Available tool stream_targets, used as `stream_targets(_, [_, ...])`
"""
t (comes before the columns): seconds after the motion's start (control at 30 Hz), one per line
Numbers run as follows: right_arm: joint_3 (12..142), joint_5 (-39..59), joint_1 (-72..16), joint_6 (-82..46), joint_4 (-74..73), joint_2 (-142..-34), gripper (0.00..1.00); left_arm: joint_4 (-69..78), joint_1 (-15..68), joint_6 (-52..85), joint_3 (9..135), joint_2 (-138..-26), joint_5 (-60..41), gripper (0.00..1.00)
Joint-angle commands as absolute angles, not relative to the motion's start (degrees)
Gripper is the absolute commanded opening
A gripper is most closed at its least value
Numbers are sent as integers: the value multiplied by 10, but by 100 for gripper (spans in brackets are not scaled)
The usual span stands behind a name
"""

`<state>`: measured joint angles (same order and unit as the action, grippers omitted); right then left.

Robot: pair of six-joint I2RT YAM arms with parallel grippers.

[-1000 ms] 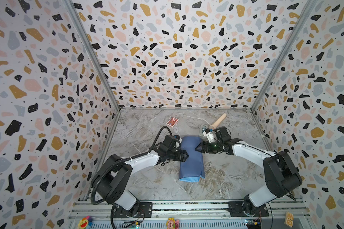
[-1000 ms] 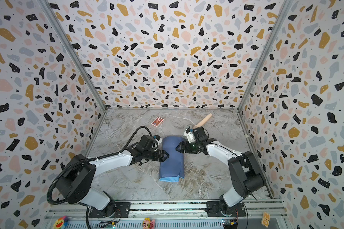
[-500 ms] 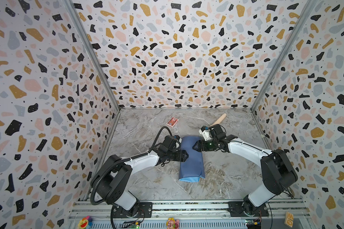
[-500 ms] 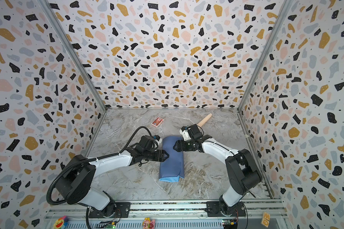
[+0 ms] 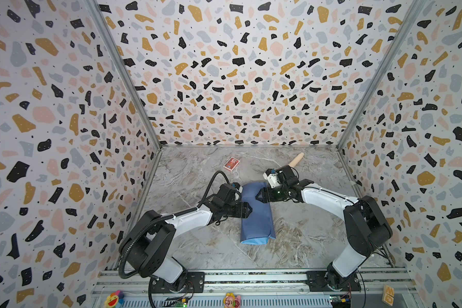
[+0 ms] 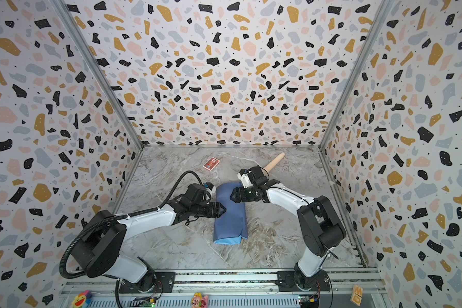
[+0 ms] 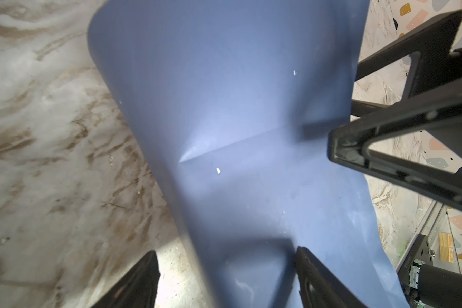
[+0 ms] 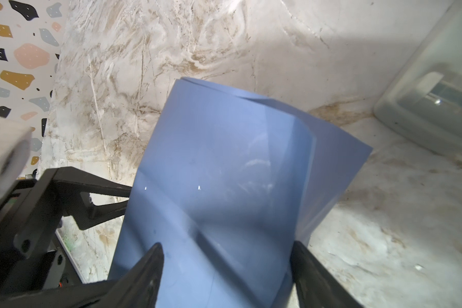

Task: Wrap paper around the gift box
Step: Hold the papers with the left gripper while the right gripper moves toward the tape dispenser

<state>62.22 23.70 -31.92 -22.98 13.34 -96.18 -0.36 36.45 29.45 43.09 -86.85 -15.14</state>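
Observation:
The blue paper [image 5: 256, 221] [image 6: 231, 221] lies at the table's middle, folded over into a long bundle that runs from far to near. No gift box shows; it is hidden in every view. My left gripper [image 5: 248, 209] [image 6: 223, 209] is open at the bundle's left edge. In the left wrist view [image 7: 226, 256] one finger stands over the table and one over the paper [image 7: 238, 106]. My right gripper [image 5: 259, 196] [image 6: 232, 196] reaches onto the bundle's far part from the right. It is open, with one finger over the paper [image 8: 224, 160] and the other at its right edge in the right wrist view [image 8: 226, 245].
A small red card pack [image 5: 231, 163] [image 6: 211, 163] lies at the back left of the bundle. A wooden handle [image 5: 296, 160] [image 6: 275, 160] lies behind the right arm. Patterned walls close three sides, and a metal rail [image 5: 251, 277] runs along the front.
My right gripper has slid a little to the left, further over the paper's far part, and its jaws have narrowed slightly. The left gripper and the paper have stayed put.

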Motion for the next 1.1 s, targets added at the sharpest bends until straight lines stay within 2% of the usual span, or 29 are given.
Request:
stream_targets(0.0, [650, 293, -339, -230, 129, -964, 75, -98, 365, 289, 396, -890, -95, 79])
stream_targets(0.37, [676, 305, -352, -226, 128, -984, 74, -93, 364, 297, 368, -876, -79, 79])
stream_targets(0.5, [690, 282, -342, -207, 155, -984, 76, -86, 364, 299, 360, -878, -78, 79])
stream_targets(0.8, [679, 276, -264, -204, 167, -927, 84, -91, 365, 298, 357, -876, -73, 79])
stream_targets(1.07, [624, 336, -134, -298, 58, -923, 79, -100, 365, 294, 366, -881, -71, 79])
